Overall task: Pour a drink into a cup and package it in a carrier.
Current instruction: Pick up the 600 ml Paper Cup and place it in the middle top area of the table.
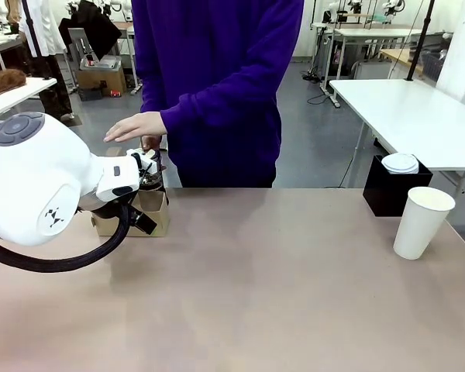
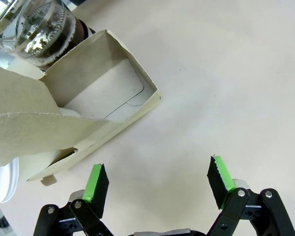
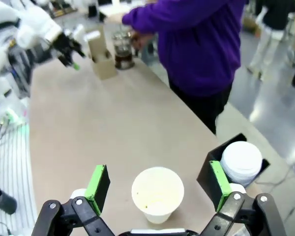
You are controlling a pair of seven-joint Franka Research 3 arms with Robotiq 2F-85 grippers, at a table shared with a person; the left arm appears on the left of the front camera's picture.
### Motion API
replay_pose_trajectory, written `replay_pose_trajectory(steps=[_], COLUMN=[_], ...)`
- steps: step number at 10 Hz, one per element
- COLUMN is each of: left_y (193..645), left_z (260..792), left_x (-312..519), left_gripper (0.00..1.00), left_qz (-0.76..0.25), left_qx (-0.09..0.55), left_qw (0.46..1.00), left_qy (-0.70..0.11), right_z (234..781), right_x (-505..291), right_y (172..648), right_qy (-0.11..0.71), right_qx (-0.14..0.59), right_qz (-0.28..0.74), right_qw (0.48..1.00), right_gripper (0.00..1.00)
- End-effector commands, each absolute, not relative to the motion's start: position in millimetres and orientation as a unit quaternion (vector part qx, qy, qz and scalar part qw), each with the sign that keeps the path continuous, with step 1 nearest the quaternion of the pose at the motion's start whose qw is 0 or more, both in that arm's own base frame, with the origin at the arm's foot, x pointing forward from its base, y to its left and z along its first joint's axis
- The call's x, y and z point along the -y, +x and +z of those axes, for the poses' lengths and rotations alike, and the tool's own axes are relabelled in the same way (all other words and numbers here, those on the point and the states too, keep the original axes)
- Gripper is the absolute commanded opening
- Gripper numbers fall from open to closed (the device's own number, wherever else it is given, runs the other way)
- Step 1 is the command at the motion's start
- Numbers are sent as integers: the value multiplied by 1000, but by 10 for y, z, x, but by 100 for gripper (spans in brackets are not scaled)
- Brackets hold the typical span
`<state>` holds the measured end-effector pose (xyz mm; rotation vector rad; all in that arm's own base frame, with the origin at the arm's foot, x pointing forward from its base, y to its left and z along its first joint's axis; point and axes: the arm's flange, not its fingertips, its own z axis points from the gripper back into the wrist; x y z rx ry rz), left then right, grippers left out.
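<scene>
The brown carrier (image 1: pixel 153 211) stands at the table's far left with an empty slot, its wall (image 2: pixel 104 55) lying just ahead of my left gripper (image 2: pixel 157 184), which is open and holds nothing. Behind the carrier, the glass pitcher with the dark drink (image 2: pixel 42 30) stands with the person's hand (image 1: pixel 136 125) over it. The white cup (image 1: pixel 422 222) stands upright, lidless and empty at the far right. My right gripper (image 3: pixel 157 189) is open above the cup (image 3: pixel 157 192), whose rim lies well below the green pads.
A black box (image 1: pixel 387 194) holding a stack of white lids (image 1: pixel 401 163) stands behind the cup. The person in purple stands at the far edge. My left arm's white body (image 1: pixel 39 182) covers the table's left side. The table's right edge is close to the cup.
</scene>
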<state>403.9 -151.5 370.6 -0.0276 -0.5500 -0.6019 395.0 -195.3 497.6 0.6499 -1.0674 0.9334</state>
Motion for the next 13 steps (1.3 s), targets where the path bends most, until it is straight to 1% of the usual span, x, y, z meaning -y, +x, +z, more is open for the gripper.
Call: replay_pose_trajectory(steps=[1,3,4,5,7,8,9,10,11,13], left_y=[4037,4037,4037,4037,4037,4037,4037,4037,4037,4037], left_z=[3706,3706,3706,3706,3706,3706,3706,3706,3706,3706], left_x=[1513,1513,1513,1513,1513,1513,1513,1513,1513,1513], left_gripper=[100,100,100,100,100,100,100,100,100,100], left_qz=[-293,-293,-293,-293,-293,-293,-293,-293,-293,-293], left_qx=[267,267,267,267,267,267,267,267,267,267], left_qw=[918,918,918,918,918,918,918,918,918,918], left_qy=[-14,-14,-14,-14,-14,-14,-14,-14,-14,-14], right_z=[4477,4202,4166,4203,4203,4053,3847,3607,3451,3205], right_x=[2078,2131,2080,2141,2141,2107,2150,2178,2197,2215], right_y=[4083,4121,4135,3960,3960,4029,4046,4009,3953,3886], right_qy=[330,347,362,340,340,353,402,430,422,424], right_qx=[504,512,522,505,505,504,516,532,558,586], right_qz=[421,402,407,399,399,398,390,390,379,369], right_qw=[677,676,656,686,686,681,648,616,605,583], right_gripper=[100,100,100,100,100,100,100,100,100,100])
